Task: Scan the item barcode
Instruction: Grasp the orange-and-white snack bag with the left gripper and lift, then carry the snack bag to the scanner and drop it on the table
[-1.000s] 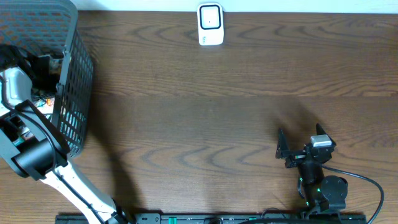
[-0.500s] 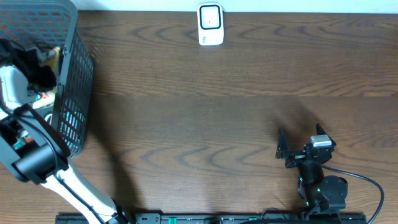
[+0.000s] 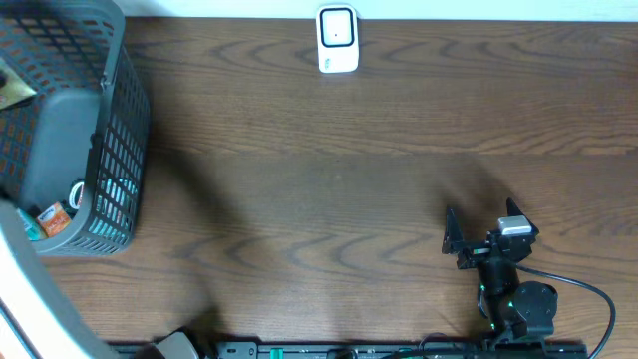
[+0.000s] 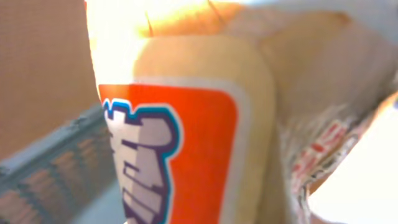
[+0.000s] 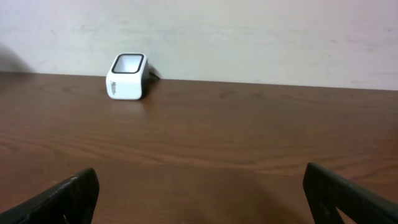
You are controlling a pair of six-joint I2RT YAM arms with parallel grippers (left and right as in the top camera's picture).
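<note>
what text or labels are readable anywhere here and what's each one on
No text reads clearly.
packet: white block letters on its orange label, too blurred.
wrapper beside it: red print, blurred.
scanner: no text shows.
items in the basket: labels too small.

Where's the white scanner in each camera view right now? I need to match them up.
Overhead: scanner at top centre, by the table's far edge.
Left wrist: not in it; an orange-labelled packet fills the frame.
Right wrist: upper left, again at the far edge.
Shared landmark: the wooden table, seen in the overhead and right wrist views.
</note>
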